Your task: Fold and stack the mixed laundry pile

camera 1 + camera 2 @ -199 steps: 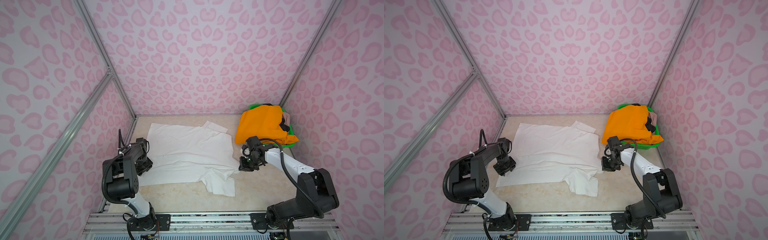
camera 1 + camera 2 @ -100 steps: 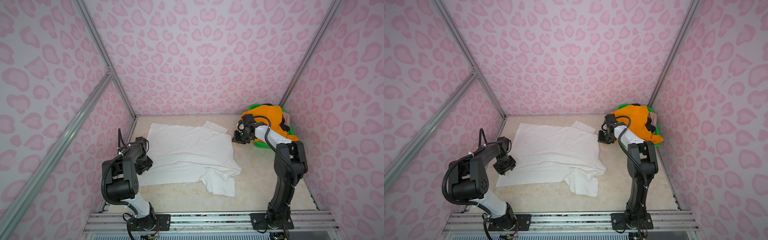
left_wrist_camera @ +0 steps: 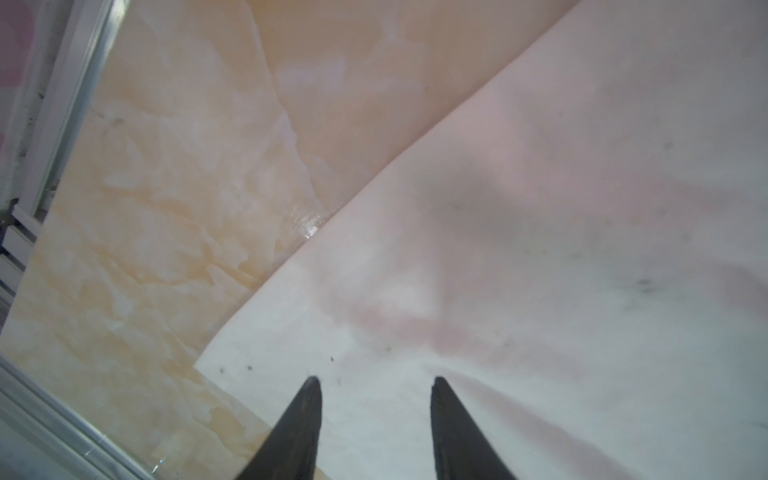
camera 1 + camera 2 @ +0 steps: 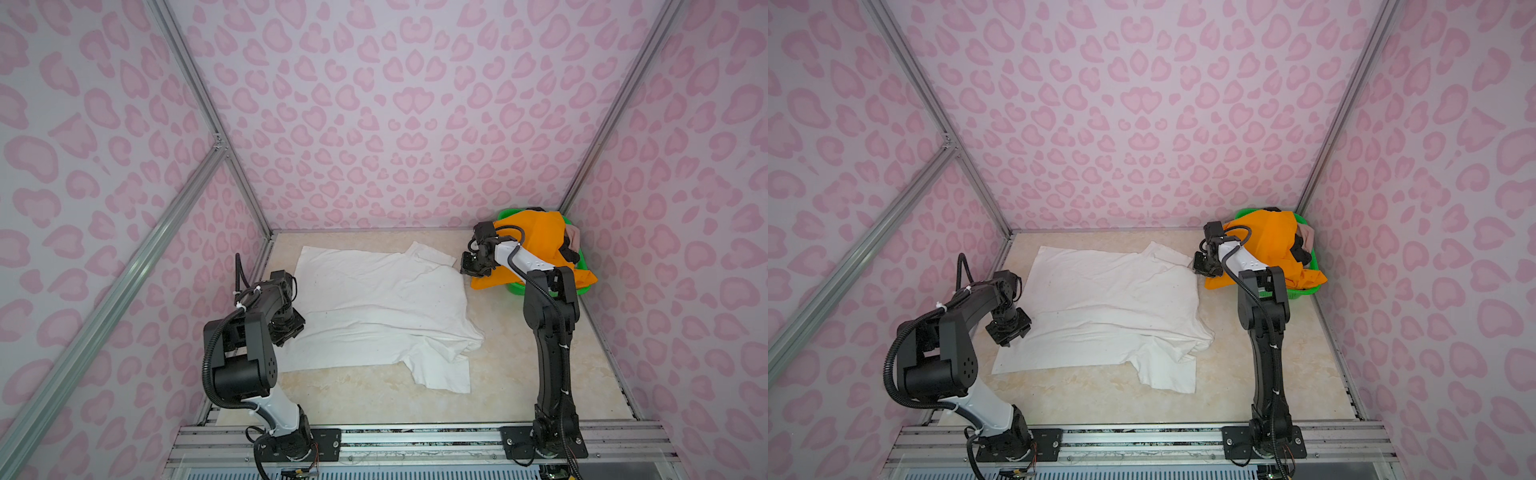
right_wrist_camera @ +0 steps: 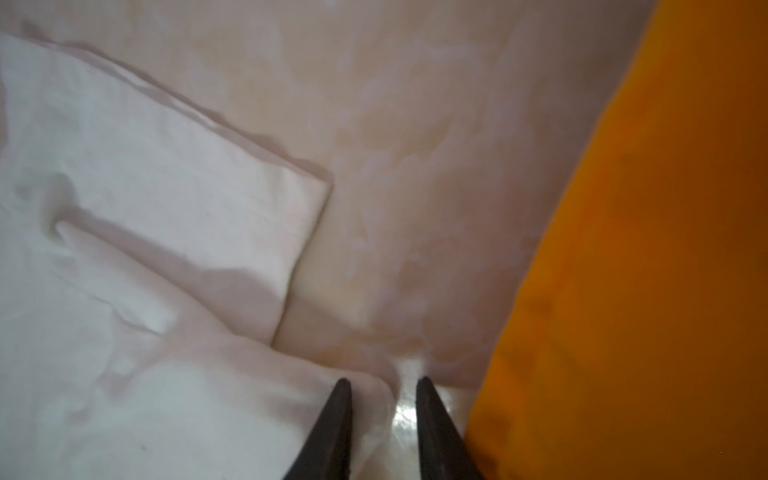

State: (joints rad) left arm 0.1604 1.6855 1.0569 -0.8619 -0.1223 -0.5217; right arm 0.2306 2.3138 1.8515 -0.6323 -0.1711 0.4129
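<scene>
Shows the left gripper at middle left in a top view, jaws apart and empty, over the side edge of the white T-shirt. Finds that shirt spread on the table, mid frame. Shows the right gripper at its upper right corner, jaws apart at the shoulder fold. Leaves the orange shorts heaped on the green basket. Looks soft, light, floppy; best to pinch corners.
</scene>
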